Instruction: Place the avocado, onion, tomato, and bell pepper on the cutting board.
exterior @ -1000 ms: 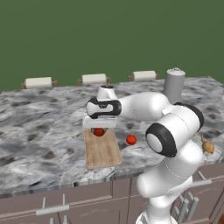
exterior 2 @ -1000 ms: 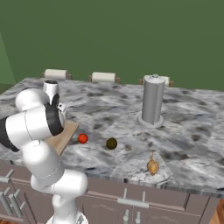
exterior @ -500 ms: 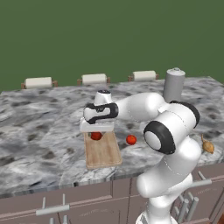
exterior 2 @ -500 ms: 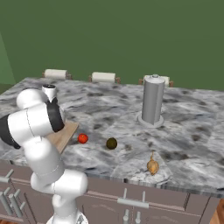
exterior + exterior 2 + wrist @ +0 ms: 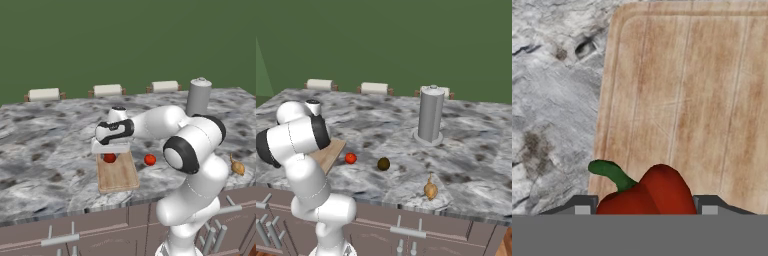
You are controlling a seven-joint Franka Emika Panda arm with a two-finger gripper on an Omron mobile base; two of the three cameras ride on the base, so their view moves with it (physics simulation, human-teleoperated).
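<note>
- Cutting board (image 5: 119, 175) lies on the marble counter (image 5: 45, 150) near its front edge, long side running away from the robot; in the hand view its grained wood (image 5: 687, 100) spreads out under the gripper.
- Gripper (image 5: 110, 149) hangs low over the far end of the board. The hand view shows a dark fingertip (image 5: 582, 202) on either side of the bell pepper, close against it, so the jaws look clamped on it, though contact itself is hidden at the frame's bottom.
- Bell pepper (image 5: 647, 195), red with a curled green stem, sits between the fingers directly above the board; from the left base view it appears at or just off the wood (image 5: 109, 158).
- Avocado (image 5: 383, 163), dark olive, rests on the counter well right of the board.
- Onion (image 5: 430, 189), tan with a thin tip, lies farther right still, near the counter's front edge.
- Tomato (image 5: 149, 159), small and red, sits on the counter just beside the board's right edge.
- Step in hand, as I judge it: setting the pepper down. Next move calls for parting the fingers, lifting straight up, then reaching for the nearby tomato.
</note>
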